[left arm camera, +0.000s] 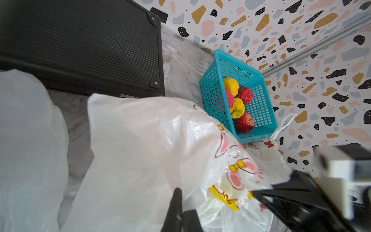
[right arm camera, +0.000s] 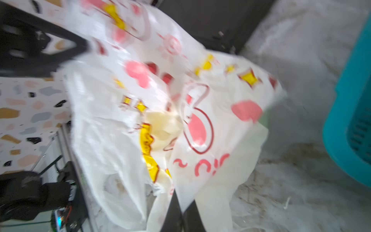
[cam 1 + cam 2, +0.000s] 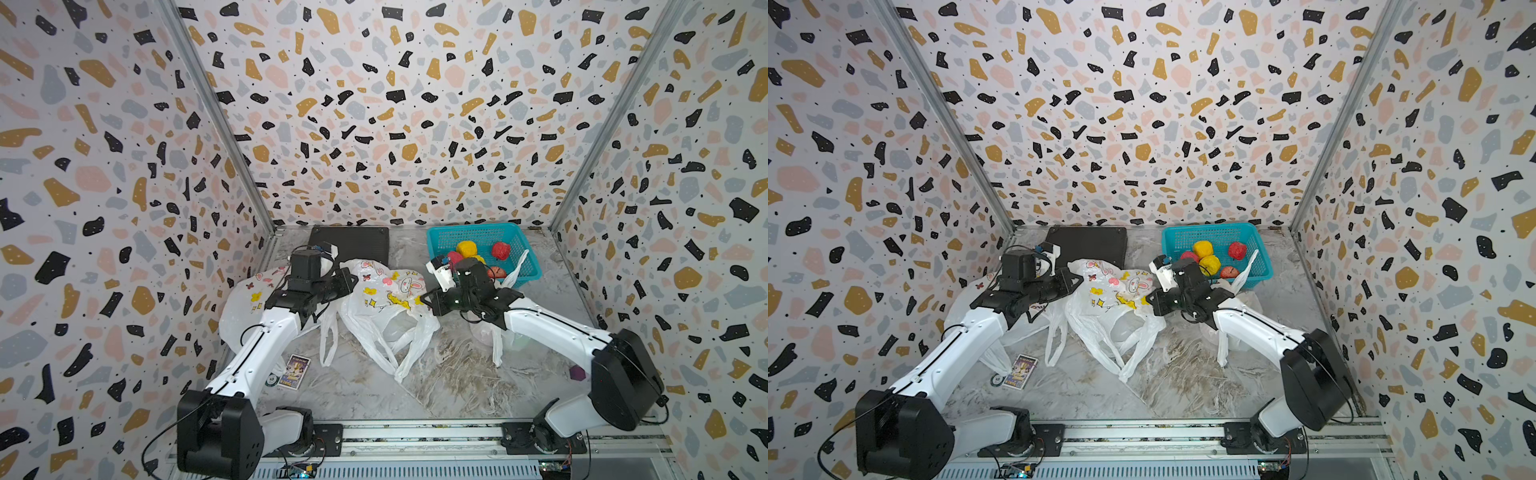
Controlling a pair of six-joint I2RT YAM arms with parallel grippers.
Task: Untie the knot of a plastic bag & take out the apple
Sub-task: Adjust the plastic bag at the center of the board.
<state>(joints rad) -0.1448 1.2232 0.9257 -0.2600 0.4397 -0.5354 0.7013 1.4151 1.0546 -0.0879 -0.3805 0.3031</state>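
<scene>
Left pincer (image 1: pixel 182 217), right pincer (image 2: pixel 181 217), printed bag (image 3: pixel 386 291) clamped between

The plastic bag (image 3: pixel 386 291) is thin, glossy, crinkled film; the basket (image 3: pixel 473 227) perforated teal plastic; the table (image 3: pixel 457 374) marbled and shiny.

White plastic bag (image 3: pixel 388 291), printed with rabbits, hearts and yellow stars, lies crumpled mid-table. Handles (image 3: pixel 415 340) loose, trailing toward the near edge. Pale yellow object (image 2: pixel 160 126) inside; identity unclear.

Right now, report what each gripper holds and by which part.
Both pinch the printed plastic bag: the left gripper at one side edge, the right gripper at the opposite edge, by the yellow print.
</scene>
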